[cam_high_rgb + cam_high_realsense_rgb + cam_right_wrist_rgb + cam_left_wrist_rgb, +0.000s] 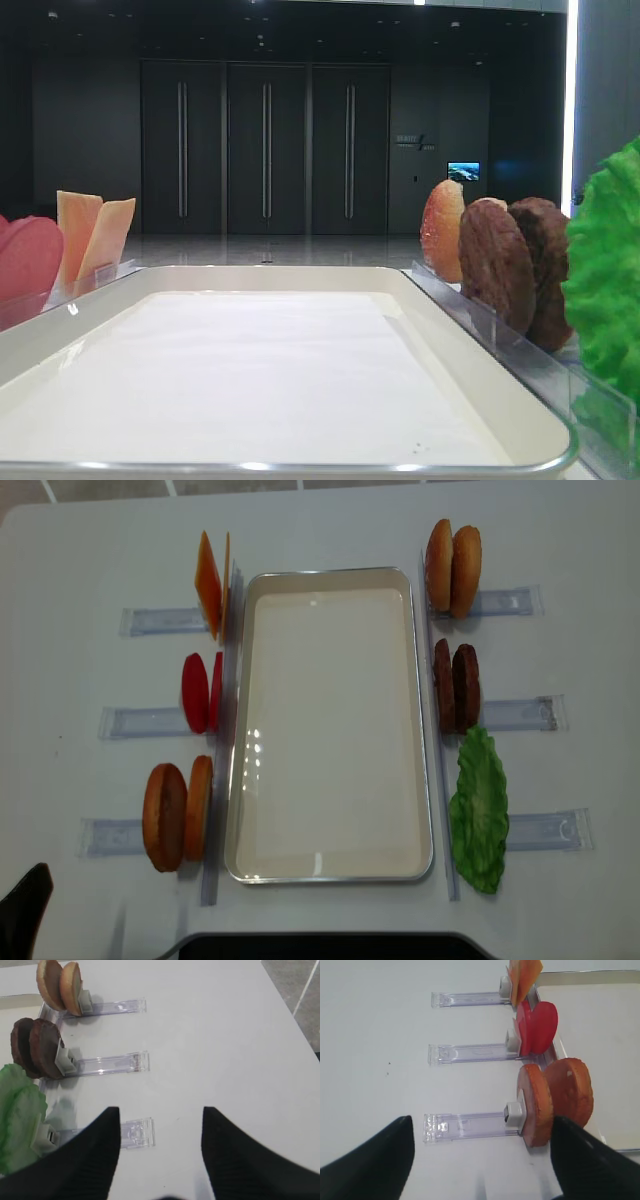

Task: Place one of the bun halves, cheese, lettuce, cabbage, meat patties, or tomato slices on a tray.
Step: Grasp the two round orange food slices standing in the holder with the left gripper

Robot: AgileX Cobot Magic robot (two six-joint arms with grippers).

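Note:
The cream tray lies empty mid-table. Left of it stand cheese, tomato slices and two bun halves. On its right are two more bun halves, the meat patties and the lettuce. Cabbage is out of view. My left gripper is open above the table, just short of the near bun halves, with nothing between its fingers. My right gripper is open too, over bare table beside the lettuce and patties.
Each food pair stands on edge in a clear plastic rail pointing away from the tray; one rail end lies between my left fingers. A dark base sits at the near table edge. Floor shows past the far right corner.

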